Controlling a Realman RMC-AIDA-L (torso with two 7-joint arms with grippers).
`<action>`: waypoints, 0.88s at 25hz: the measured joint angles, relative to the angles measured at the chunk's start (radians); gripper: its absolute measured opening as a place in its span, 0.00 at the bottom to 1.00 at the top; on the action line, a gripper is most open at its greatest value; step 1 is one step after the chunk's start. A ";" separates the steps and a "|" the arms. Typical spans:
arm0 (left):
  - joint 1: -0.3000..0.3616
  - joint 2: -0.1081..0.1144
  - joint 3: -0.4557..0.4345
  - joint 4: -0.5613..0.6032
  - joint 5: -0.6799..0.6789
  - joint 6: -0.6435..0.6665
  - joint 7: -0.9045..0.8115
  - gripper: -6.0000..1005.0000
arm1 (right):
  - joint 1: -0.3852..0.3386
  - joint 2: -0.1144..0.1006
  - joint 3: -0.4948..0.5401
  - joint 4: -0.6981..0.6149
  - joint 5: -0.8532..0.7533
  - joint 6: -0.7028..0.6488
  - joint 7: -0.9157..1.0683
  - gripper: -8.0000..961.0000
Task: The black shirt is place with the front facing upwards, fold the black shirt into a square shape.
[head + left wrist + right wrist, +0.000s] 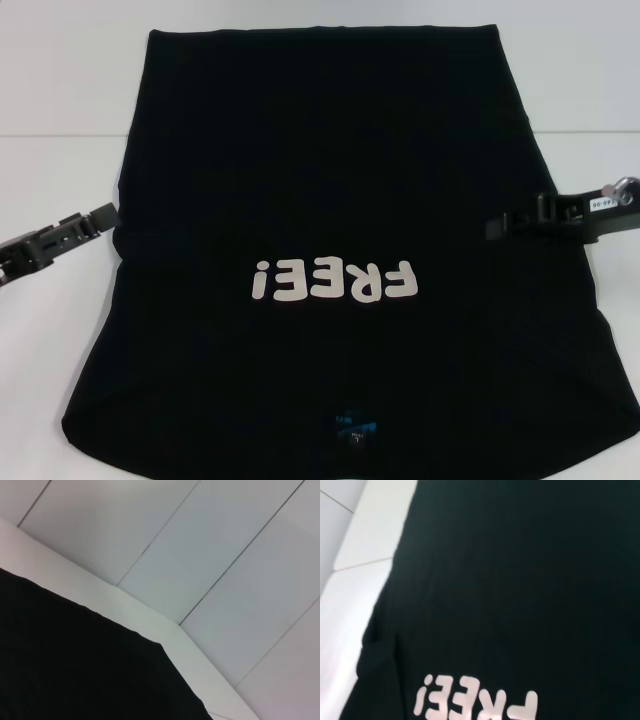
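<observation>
We see the black shirt point(340, 200) front-up on the white desk point(60, 120), sleeves seemingly tucked in but the square unfinished, our left tool point(100, 216) at one edge, right tool point(512, 222) over the other, their grips unclear.

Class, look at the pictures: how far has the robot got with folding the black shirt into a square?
Done: the large black fabric T-shirt lies flat, front up, its whitish "FREE!" lettering showing; the sleeves seem tucked in. In hand: the left gripper sits at one side edge, the right gripper over the other. Left: the lengthwise folds; it is long, not square.
</observation>
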 joint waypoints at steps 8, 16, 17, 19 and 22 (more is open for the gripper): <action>0.035 0.061 -0.001 0.004 0.038 0.065 -0.173 0.94 | -0.011 -0.053 0.041 -0.025 0.068 -0.057 -0.005 0.33; 0.089 0.132 0.007 0.024 0.219 0.223 -0.479 0.94 | 0.002 -0.078 0.051 -0.031 0.077 -0.068 0.012 0.62; 0.097 0.129 0.009 0.032 0.230 0.224 -0.493 0.94 | 0.002 -0.078 0.051 -0.031 0.077 -0.068 0.012 0.67; 0.105 0.125 0.010 0.039 0.247 0.222 -0.505 0.95 | 0.003 -0.076 0.049 -0.031 0.077 -0.068 0.012 0.78; 0.116 0.113 0.010 0.045 0.296 0.210 -0.519 0.95 | 0.003 -0.075 0.048 -0.031 0.077 -0.064 0.011 0.78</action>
